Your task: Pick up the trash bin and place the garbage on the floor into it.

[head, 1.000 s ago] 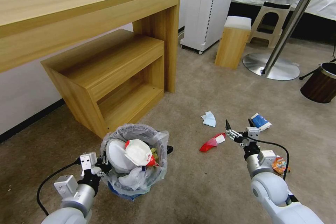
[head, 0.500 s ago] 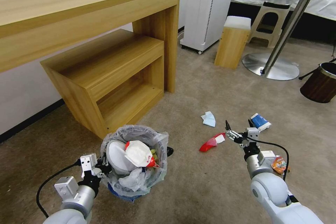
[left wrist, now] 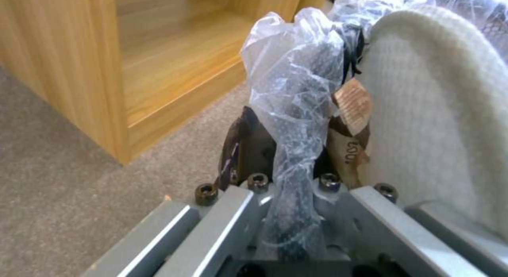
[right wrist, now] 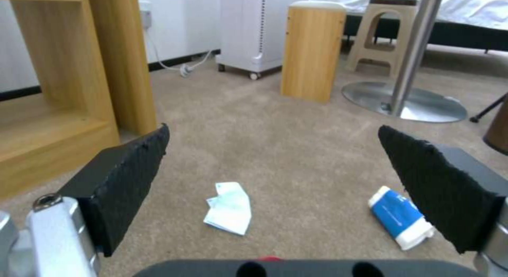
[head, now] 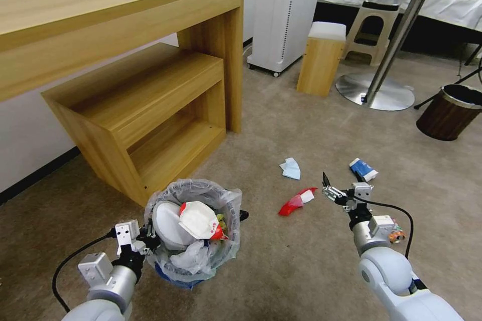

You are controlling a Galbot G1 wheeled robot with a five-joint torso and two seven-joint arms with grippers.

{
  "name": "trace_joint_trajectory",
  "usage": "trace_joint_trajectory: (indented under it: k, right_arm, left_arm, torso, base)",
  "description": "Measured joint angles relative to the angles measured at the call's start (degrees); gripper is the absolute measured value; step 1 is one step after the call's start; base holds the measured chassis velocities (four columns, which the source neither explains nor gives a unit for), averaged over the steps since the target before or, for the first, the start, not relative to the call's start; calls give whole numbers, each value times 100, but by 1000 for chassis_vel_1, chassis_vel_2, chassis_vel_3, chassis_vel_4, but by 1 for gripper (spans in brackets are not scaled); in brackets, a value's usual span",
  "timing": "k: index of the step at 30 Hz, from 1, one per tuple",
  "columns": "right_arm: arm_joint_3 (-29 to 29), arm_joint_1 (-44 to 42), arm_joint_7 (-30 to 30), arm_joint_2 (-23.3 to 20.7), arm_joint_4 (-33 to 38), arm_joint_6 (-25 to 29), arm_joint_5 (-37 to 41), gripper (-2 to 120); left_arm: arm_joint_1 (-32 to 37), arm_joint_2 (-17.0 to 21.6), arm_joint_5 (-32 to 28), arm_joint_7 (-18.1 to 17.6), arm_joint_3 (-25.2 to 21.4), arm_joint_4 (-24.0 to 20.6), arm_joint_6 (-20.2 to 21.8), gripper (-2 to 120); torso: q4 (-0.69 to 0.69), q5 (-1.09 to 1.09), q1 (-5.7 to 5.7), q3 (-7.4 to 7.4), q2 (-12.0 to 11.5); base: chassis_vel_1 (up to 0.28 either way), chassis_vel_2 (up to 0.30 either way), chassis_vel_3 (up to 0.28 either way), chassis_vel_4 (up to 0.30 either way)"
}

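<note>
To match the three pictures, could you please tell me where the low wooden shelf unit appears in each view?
Head view: the shelf unit stands under the desk, behind the trash bin.
Left wrist view: its lower board lies beyond the bagged rim gripped by the left end effector.
Right wrist view: its corner sits beside the open right end effector, opposite the paper cup.
Shared landmark: the beige carpet.

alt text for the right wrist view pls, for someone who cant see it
The right pincer hangs open above beige carpet, its two black pads spread wide. Between them lie a crumpled light-blue mask and a blue-white paper cup on its side. Behind stand a wooden desk leg, a small wooden stool and a round metal table base.
</note>
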Motion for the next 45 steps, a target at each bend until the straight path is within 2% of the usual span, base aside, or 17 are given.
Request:
trace_joint_trajectory:
  k: [45]
  right_arm:
    - [94,-151,2,-12,93,37,-59,100]
  left_arm:
    - [29,-6,-64,-89,-16,-102,-44,1]
  torso:
    - [0,0,0,0,0]
  base:
    - [-1,-2,-2,-2]
